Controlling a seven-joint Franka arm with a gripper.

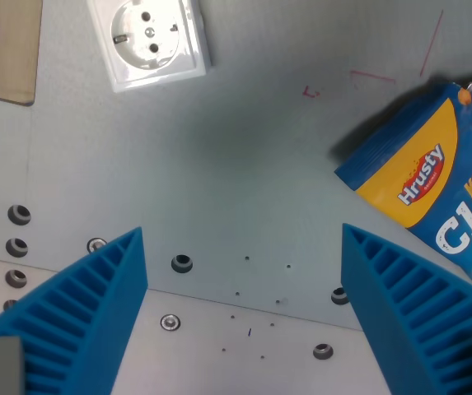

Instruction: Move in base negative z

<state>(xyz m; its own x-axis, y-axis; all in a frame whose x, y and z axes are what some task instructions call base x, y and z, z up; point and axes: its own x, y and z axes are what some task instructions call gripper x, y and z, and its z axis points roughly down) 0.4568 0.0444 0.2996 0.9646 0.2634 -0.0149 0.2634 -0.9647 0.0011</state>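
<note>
gripper (244, 271) spread wide, grasping nothing, poised over bare bench (244, 164) between wall socket (149, 37) and snack bag (433, 189); descent judged in hand, next calls for straight lowering

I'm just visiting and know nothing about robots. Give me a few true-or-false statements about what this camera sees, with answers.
1. The tool is open with nothing between its blue fingers. True.
2. The white socket lies at the top of the view. True.
3. The snack bag is red. False: it is blue and orange.
4. The snack bag lies on the wrist view's left. False: it lies on the right.
5. The tool grips the socket. False: they are apart.
</note>
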